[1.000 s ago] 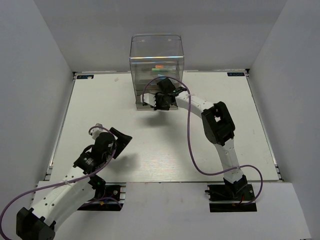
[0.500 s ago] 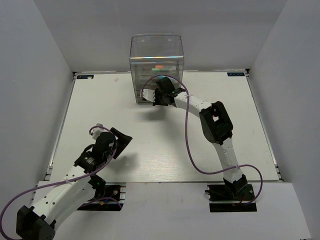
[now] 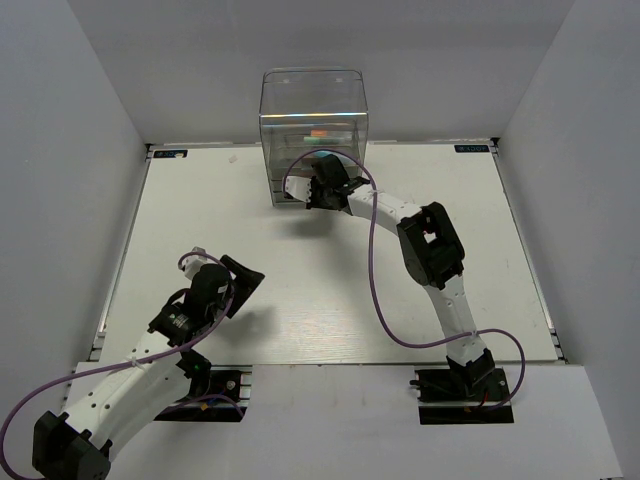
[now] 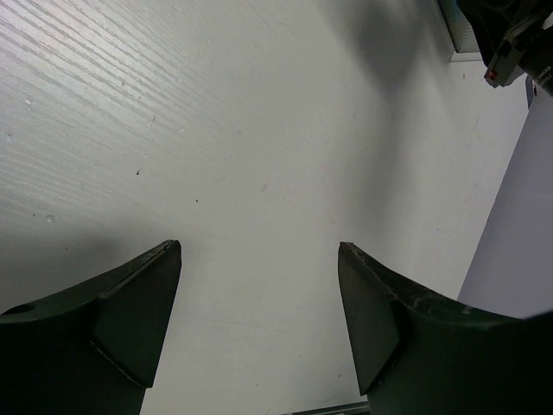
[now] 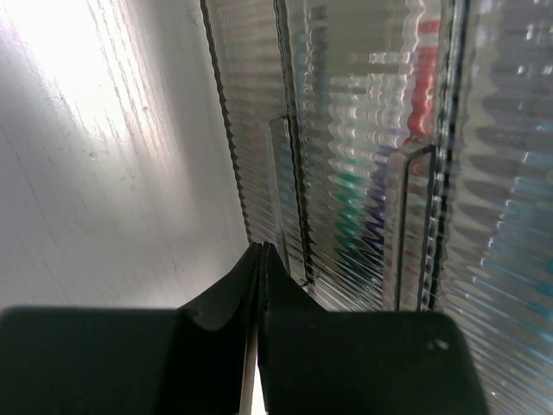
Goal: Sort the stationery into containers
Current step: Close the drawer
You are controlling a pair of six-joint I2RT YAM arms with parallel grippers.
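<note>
The clear drawer unit [image 3: 312,128] stands at the back middle of the table. Through its ribbed front in the right wrist view [image 5: 363,130] I see blurred colours of stationery inside: red [image 5: 421,86], mint-green [image 5: 349,192] and some purple. No pens lie loose on the table. My right gripper [image 3: 317,196] is shut with nothing between its fingers, its tips [image 5: 261,248] against the low front of the unit. My left gripper [image 3: 246,279] is open and empty, hovering over bare table at the near left [image 4: 259,251].
The white table [image 3: 250,230] is walled by grey panels on the left, back and right. The right arm's purple cable [image 3: 380,290] loops over the table's middle right. The right gripper [image 4: 510,43] shows at the top right of the left wrist view.
My right gripper has moved back toward the drawer unit, and the low tray that stuck out in front has slid in. The left arm has not moved.
</note>
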